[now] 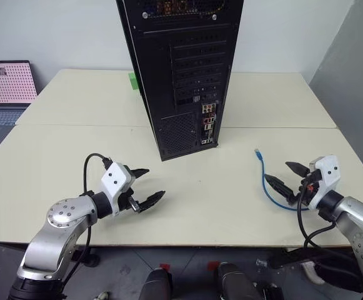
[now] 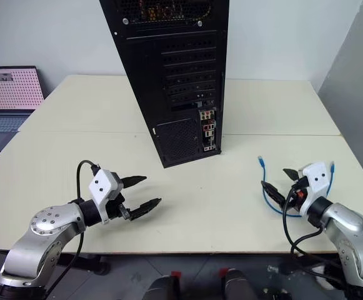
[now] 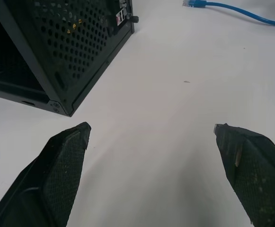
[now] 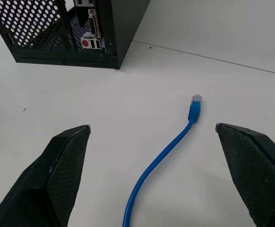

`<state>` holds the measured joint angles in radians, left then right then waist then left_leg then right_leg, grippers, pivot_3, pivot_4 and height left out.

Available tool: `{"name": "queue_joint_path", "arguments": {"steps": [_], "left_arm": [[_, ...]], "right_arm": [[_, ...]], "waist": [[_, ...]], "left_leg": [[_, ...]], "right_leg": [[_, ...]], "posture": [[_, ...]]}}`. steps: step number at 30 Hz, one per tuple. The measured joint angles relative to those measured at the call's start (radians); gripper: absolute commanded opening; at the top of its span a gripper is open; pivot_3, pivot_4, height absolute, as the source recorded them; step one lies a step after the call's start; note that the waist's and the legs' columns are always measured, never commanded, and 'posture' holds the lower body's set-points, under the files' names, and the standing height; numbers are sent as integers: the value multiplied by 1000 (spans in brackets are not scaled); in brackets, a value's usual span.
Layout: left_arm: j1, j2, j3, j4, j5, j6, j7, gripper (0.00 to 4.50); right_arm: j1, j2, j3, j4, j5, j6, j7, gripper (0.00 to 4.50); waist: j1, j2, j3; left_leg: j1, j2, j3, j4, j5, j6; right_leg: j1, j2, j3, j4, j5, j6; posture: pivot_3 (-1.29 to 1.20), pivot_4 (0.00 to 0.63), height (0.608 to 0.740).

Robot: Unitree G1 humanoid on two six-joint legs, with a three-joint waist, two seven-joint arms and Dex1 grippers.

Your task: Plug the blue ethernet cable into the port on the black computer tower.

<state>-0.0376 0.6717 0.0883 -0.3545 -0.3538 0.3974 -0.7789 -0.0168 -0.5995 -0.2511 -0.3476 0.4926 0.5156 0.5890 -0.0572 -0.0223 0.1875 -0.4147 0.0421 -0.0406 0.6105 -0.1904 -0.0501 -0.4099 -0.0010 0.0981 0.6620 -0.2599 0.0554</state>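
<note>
So, we log this quickly, head views unless said.
Tower: tall black metal computer tower with perforated vents and stacked slot covers, upright at top centre of the frame, rear face toward us, standing on the cream tabletop.
Port: we see a small cluster of red, green and metallic connectors low on the tower's rear, at its right edge; we cannot tell which socket is the ethernet one.
Cable: thin bright blue ethernet cable lies loose on the table at centre right, well apart from the tower; its near plug points up-frame toward the tower, nothing plugged in. In the right wrist view we see it running between the two black fingers, touching neither.
Left gripper: left gripper at lower left of the frame, over bare table, black fingers spread wide, holding nothing; tower corner ahead of it in its wrist view.
Right gripper: right gripper at lower right, jaws spread wide and empty, sitting over the cable's curved stretch.
Laptop: grey laptop with a pink dotted screen, at far left edge of the frame, beyond the table.
Tape: small green patch on the table just left of the tower.
</note>
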Motion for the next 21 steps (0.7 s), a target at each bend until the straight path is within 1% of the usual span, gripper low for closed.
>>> {"name": "queue_joint_path", "arguments": {"steps": [13,17,21], "left_arm": [[-8,1,-7,0,11,-29,-20,4461],[-37,2,-26,2,16,-28,-30,4461],[-86,-3,-66,2,9,-6,-46,4461]], "right_arm": [[-2,0,13,1,-10,0,-3,4500],[-12,19,40,1,-45,0,-40,4500],[-52,51,55,3,-78,-4,-83,4500]], "waist": [[0,0,0],[0,0,0],[0,0,0]], "left_leg": [[0,0,0,0,0,0],[0,0,0,0,0,0],[0,0,0,0,0,0]], "right_leg": [[0,0,0,0,0,0],[0,0,0,0,0,0],[0,0,0,0,0,0]], "posture": [[0,150,740],[0,150,740],[0,150,740]]}}
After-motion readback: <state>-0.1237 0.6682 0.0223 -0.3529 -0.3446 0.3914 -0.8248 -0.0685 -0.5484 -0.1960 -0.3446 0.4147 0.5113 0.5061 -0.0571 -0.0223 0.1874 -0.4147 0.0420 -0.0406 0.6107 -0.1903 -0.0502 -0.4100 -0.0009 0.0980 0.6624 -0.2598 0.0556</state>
